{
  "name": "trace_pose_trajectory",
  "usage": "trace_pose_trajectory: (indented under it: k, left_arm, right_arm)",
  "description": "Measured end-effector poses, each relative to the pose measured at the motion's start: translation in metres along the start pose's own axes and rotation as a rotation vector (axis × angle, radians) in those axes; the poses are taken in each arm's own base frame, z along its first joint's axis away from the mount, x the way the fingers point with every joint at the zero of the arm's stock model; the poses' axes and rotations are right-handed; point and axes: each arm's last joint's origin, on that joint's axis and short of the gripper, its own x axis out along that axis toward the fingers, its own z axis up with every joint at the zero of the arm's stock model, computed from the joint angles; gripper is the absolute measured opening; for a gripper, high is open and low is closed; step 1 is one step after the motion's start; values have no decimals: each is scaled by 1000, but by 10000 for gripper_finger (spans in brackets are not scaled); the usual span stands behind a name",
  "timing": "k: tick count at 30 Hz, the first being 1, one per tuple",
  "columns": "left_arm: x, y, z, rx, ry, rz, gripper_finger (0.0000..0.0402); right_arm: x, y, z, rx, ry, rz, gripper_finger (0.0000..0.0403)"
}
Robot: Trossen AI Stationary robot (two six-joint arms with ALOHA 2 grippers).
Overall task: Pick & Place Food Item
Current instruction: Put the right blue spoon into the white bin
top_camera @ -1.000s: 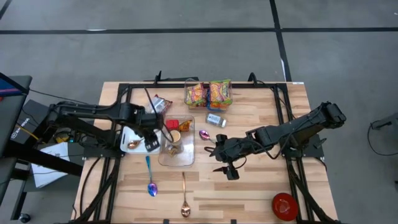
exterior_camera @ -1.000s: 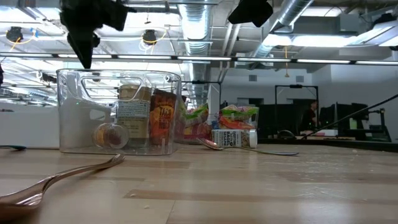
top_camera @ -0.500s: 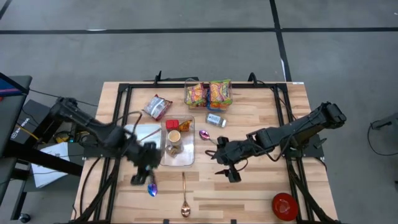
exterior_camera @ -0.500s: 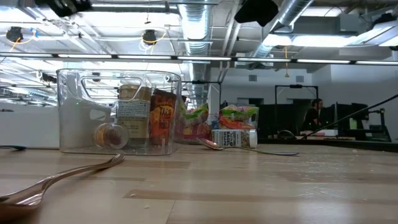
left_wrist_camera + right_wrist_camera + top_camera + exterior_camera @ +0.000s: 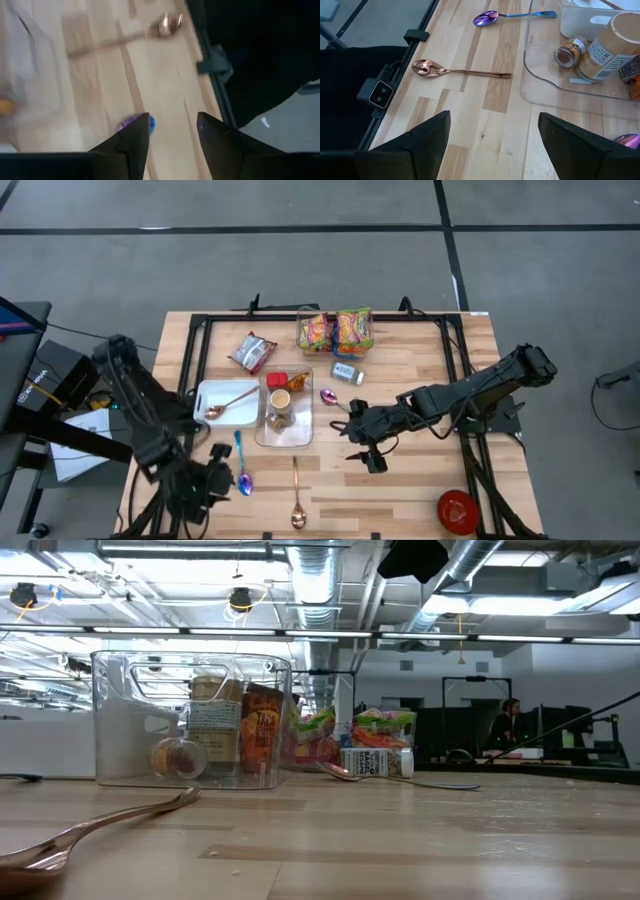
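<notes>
Food items sit in my clear bin (image 5: 284, 412) at the table's (image 5: 420, 490) middle. The red snack packet (image 5: 252, 351) lies loose toward the far edge. My left gripper (image 5: 214, 479), fingers apart and empty, hangs by the near-left corner; my right gripper (image 5: 362, 448), jaws apart, waits mid-table. I judge a placement finished; next I'd reach for the blue-purple spoon.

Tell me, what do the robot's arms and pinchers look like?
Both arms are dark, thin and jointed, with black cables trailing beside them. The left gripper ends in two pointed black fingers. The right gripper has two broader, wedge-shaped black fingers. No markings show on them.
</notes>
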Motion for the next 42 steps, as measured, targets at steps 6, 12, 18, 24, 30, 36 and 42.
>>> trace_pose_trajectory:
  k: [6, 12, 18, 24, 30, 36, 42]
  left_arm:
    - [45, 1, -20, -437, 120, 158, 159]
    - [73, 21, -41, -1029, 128, 334, 159]
    - [82, 33, -61, -1210, 74, 434, 159]
    - [89, 36, -61, -1314, 18, 400, 159]
    - [102, 43, -65, -1362, -12, 337, 159]
    - [107, 49, -77, -1386, 26, 357, 147]
    - [116, 51, -81, -1385, 32, 371, 104]
  right_arm:
    - [0, 0, 0, 0, 0, 0, 295]
    - [0, 0, 0, 7, -2, 0, 295]
    - [0, 0, 0, 30, 4, 0, 295]
    - [0, 2, -1, 22, 12, 3, 295]
    - [0, 2, -2, 21, 13, 2, 295]
    - [0, 2, -2, 18, 16, 2, 295]
    - [0, 2, -2, 18, 16, 2, 295]
